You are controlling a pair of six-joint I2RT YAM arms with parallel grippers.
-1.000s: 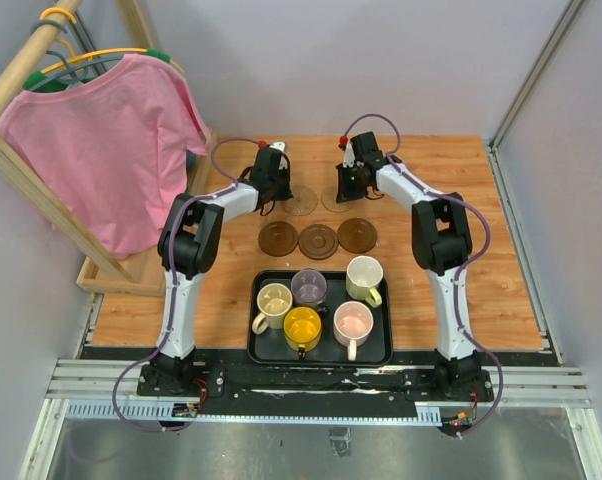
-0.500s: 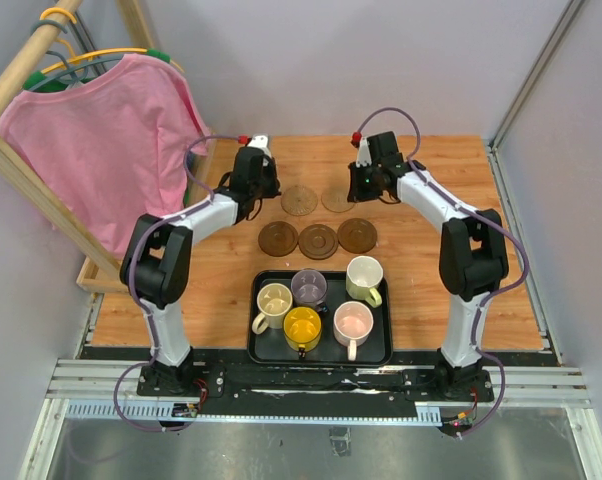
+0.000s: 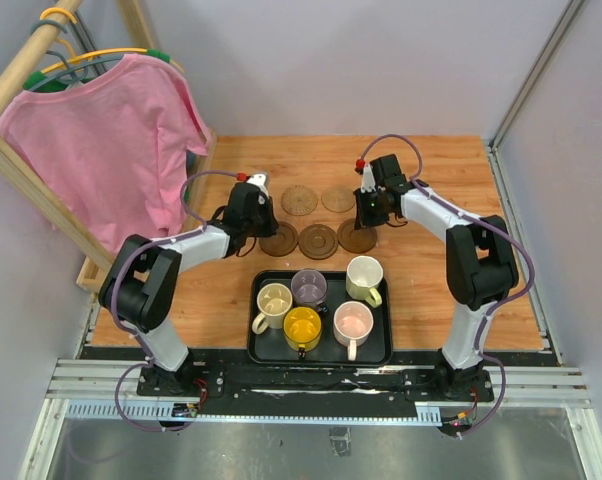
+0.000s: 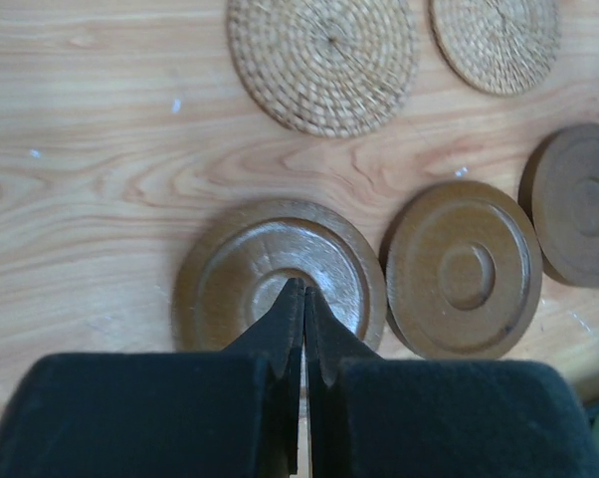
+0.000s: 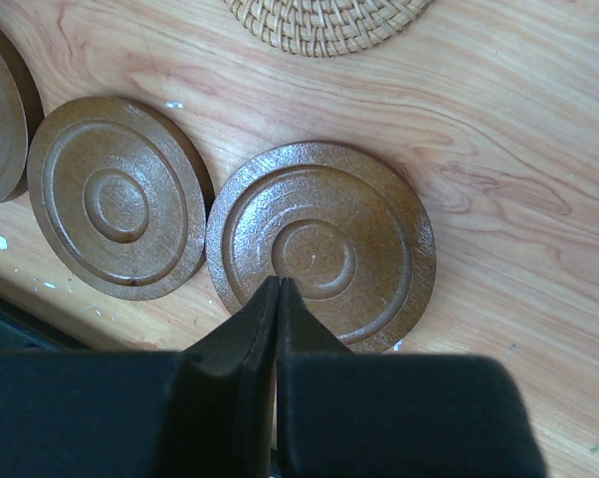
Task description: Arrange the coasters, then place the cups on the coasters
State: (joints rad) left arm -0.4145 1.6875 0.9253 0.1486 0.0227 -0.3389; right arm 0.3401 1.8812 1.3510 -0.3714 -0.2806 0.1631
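Note:
Three dark brown coasters lie in a row: left (image 3: 278, 238), middle (image 3: 318, 240), right (image 3: 357, 236). Behind them sit two tan woven coasters (image 3: 299, 199) (image 3: 337, 198). My left gripper (image 3: 264, 224) (image 4: 302, 289) is shut with nothing in it, its tips over the left brown coaster (image 4: 280, 274). Likewise shut and empty, my right gripper (image 3: 366, 222) (image 5: 279, 282) has its tips over the right brown coaster (image 5: 324, 239). The cups stand in the tray: cream (image 3: 274, 300), grey-purple (image 3: 309, 286), yellow-green (image 3: 364, 277), yellow (image 3: 302, 327), pink (image 3: 353, 323).
The black tray (image 3: 263, 352) sits near the front edge between the arm bases. A pink shirt (image 3: 101, 140) hangs on a wooden rack at the left, beside the left arm. Grey walls close the back and right sides.
Both arms drew back from the tan coasters toward the brown row. The right gripper went from slightly open to shut. The tan coasters lie uncovered now.

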